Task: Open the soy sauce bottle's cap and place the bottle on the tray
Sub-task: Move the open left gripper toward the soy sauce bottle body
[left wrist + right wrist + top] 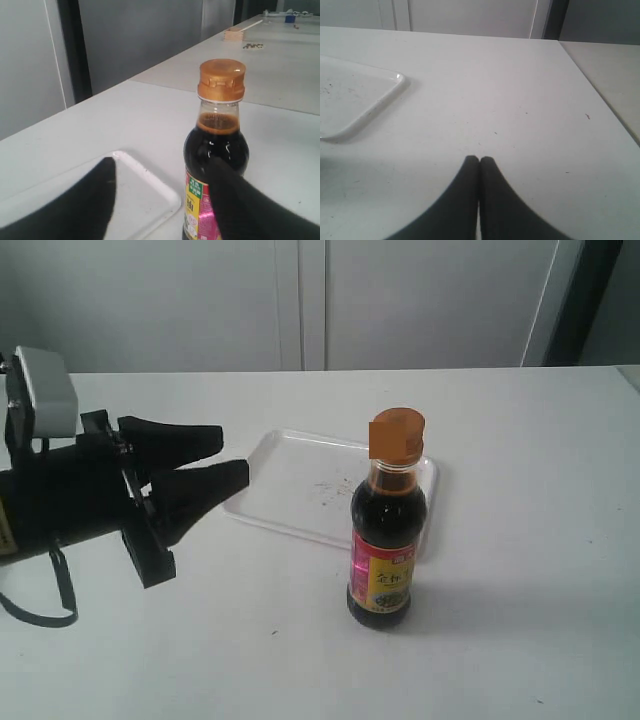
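The soy sauce bottle [385, 545] stands upright on the white table, just in front of the tray [290, 485]. Its orange-brown cap [396, 434] is down on the neck. My left gripper [232, 458] is open at the left, its black fingers pointing toward the bottle from some way off and holding nothing. The left wrist view shows the bottle [212, 155] and cap [221, 80] beyond the open left gripper [161, 170], with the tray [145, 200] corner between the fingers. My right gripper [479, 160] is shut and empty over bare table; it does not appear in the exterior view.
The tray [355, 102] has a few dark specks on it. A grey wall with panels runs behind the table. In the left wrist view a second table beyond holds a small wooden block [233, 34].
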